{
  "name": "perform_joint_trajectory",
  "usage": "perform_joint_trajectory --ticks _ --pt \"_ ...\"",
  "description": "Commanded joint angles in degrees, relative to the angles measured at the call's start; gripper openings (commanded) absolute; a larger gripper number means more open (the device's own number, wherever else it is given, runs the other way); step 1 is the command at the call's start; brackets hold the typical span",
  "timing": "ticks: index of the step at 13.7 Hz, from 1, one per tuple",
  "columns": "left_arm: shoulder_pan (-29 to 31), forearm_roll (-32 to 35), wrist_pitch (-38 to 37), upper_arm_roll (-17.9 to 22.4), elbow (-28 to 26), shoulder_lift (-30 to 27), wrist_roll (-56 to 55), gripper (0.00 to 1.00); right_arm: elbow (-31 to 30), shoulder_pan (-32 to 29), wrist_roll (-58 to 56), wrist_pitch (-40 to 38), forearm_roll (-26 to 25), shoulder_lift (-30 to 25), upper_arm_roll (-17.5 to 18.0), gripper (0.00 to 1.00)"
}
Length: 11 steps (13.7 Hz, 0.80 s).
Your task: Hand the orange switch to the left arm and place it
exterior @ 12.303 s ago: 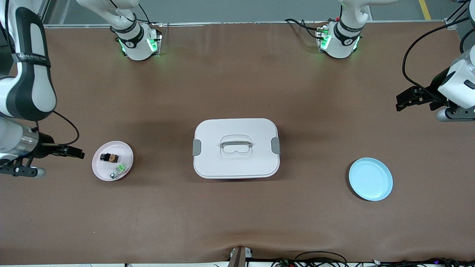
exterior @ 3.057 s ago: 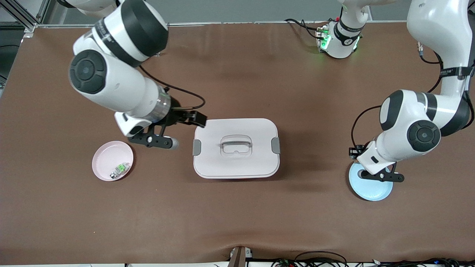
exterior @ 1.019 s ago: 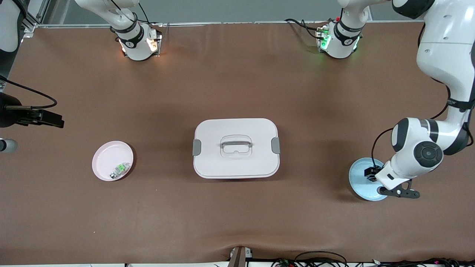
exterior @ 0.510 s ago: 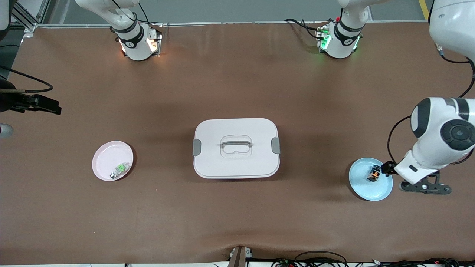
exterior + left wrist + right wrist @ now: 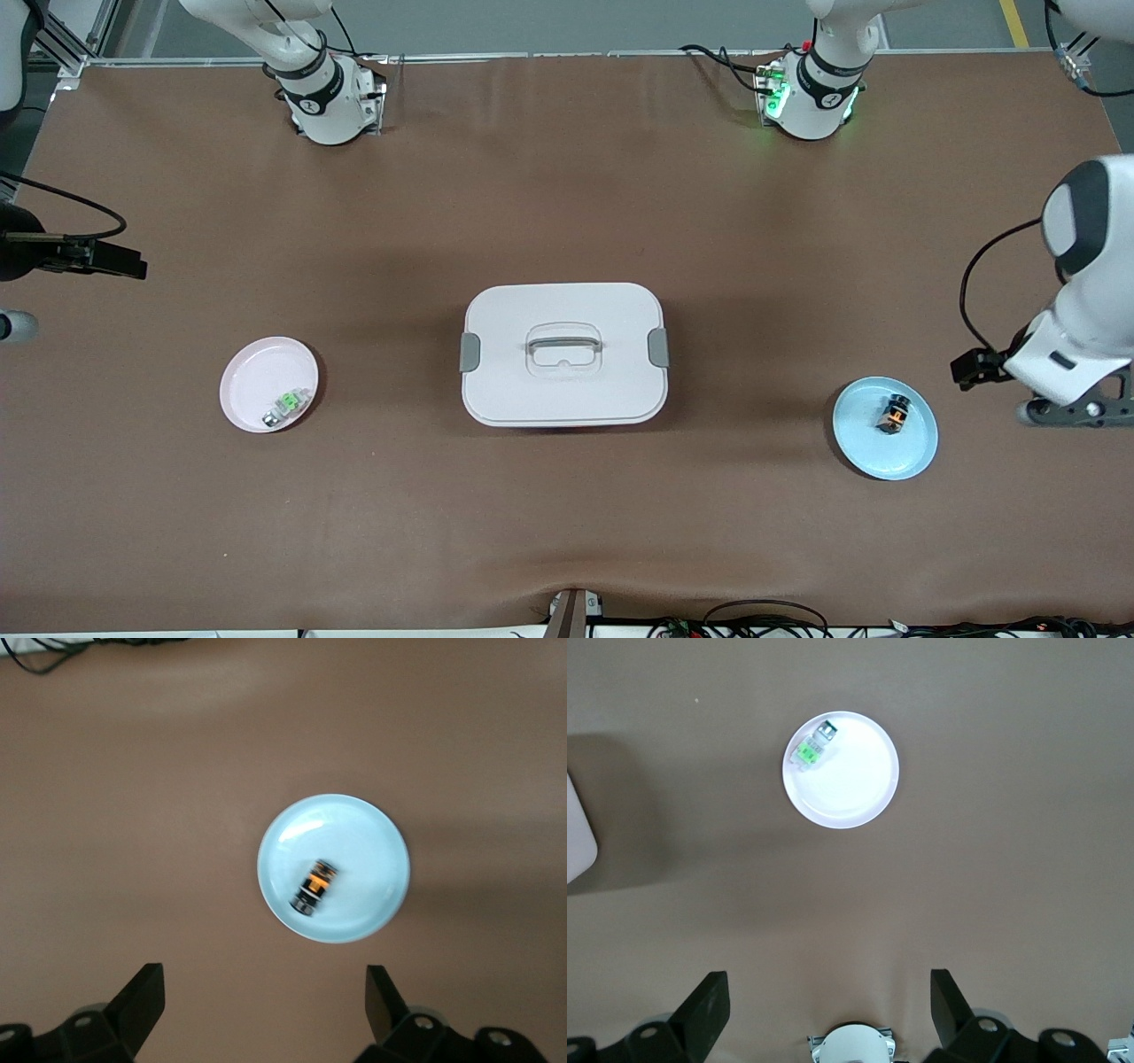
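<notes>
The orange switch [image 5: 895,416] lies on its side in the light blue plate [image 5: 864,439], toward the left arm's end of the table. In the left wrist view the switch [image 5: 314,886] rests near the middle of the plate [image 5: 368,842]. My left gripper [image 5: 972,367] hangs open and empty over bare table just off the plate's rim; its jaws [image 5: 263,979] stand wide apart. The white box [image 5: 564,390] sits shut at the table's middle. My right gripper [image 5: 111,260] waits open and empty over the table's right-arm end, its fingers [image 5: 830,979] spread.
A pink plate [image 5: 257,377] holding a small green-and-white part [image 5: 288,405] sits between the box and the right arm's end; the part [image 5: 810,749] shows at the plate's rim [image 5: 868,797]. A box corner [image 5: 578,837] shows there too. Both arm bases [image 5: 328,97] [image 5: 811,97] stand along the farthest table edge.
My left gripper has drawn up and away from the blue plate toward the table's end, leaving the orange switch lying on it. The right gripper has risen and shifted a little sideways.
</notes>
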Motion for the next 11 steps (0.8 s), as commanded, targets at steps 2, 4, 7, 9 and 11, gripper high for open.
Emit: perform_joint_trajectory --ticks 2,4,7,9,11 --pt "1.36 -3.07 -6.63 -0.67 -1.11 -7.32 0.35 1.0 -0.97 -5.91 -0.12 1.47 1.93 -0.86 4.5 1.0" --pt "1.18 -3.07 -9.19 -1.02 -1.11 -10.13 1.14 1.0 -0.97 -6.97 -0.12 1.38 2.19 -0.86 4.68 1.0" --pt "1.44 -4.99 -13.41 -2.25 -1.46 -13.82 1.75 1.0 -2.37 -7.33 -0.12 1.64 2.19 -1.38 4.69 1.0" --pt "0.66 -10.0 -13.85 -1.11 -3.91 -17.43 3.51 1.0 -5.17 -7.06 -0.12 3.48 2.19 -3.14 4.6 1.0" --pt "-3.1 -10.37 -16.3 1.95 -6.29 -20.42 2.64 1.0 -10.0 -6.89 -0.03 6.46 2.11 -6.29 4.6 1.0"
